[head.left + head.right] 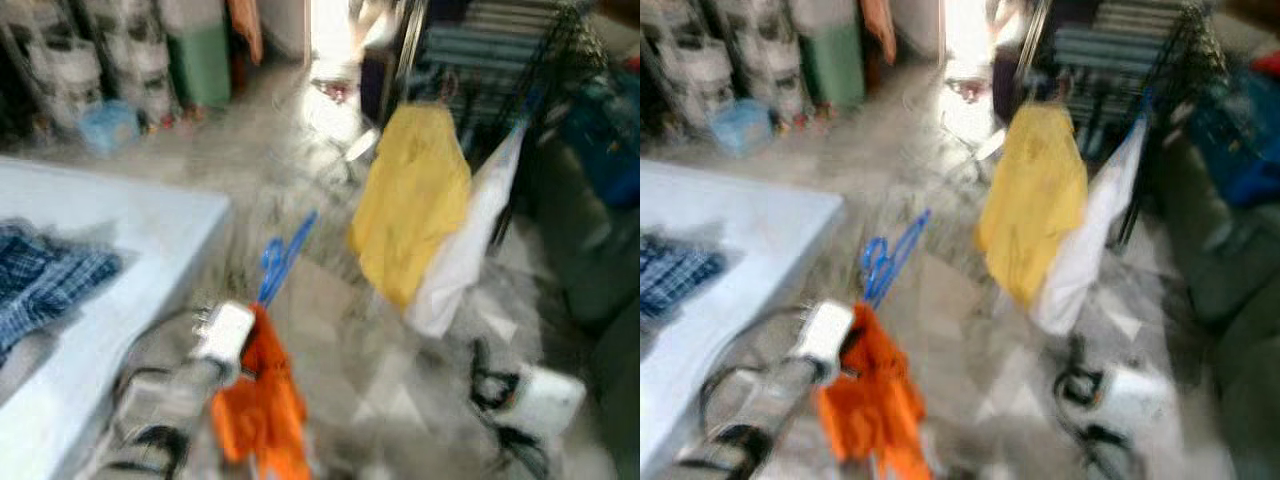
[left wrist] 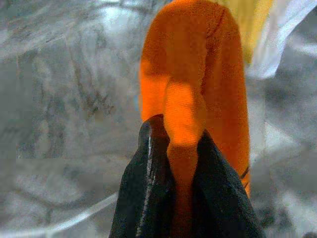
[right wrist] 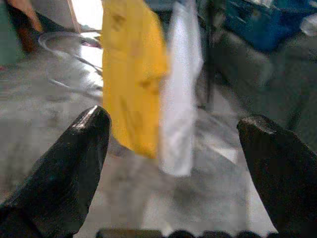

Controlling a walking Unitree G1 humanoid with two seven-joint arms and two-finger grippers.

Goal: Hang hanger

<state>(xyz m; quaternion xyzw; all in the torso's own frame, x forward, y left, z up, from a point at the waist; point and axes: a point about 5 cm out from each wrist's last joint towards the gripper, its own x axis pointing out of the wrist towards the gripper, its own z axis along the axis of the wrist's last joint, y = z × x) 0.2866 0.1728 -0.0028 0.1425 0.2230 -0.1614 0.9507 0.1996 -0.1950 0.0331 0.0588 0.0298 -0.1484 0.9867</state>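
Note:
My left gripper (image 1: pixel 255 335) is shut on an orange garment (image 1: pixel 262 405) that hangs on a blue hanger (image 1: pixel 280 255), whose hook points up and away from me. In the left wrist view the black fingers (image 2: pixel 148 198) pinch a fold of the orange cloth (image 2: pixel 193 94). Ahead to the right, a dark drying rack (image 1: pixel 520 70) carries a yellow garment (image 1: pixel 410 200) and a white one (image 1: pixel 465 250). My right gripper (image 3: pixel 176 163) is open, low on the right, with nothing between its fingers; the yellow garment (image 3: pixel 131 74) and white garment (image 3: pixel 178 89) hang beyond it.
A white table (image 1: pixel 120 240) with a blue plaid cloth (image 1: pixel 40 275) lies on my left. White buckets (image 1: pixel 70 70) and a green bin (image 1: pixel 200 60) stand at the back left. A dark sofa (image 1: pixel 600 270) is on the right. The floor is grey marble (image 1: pixel 380 380).

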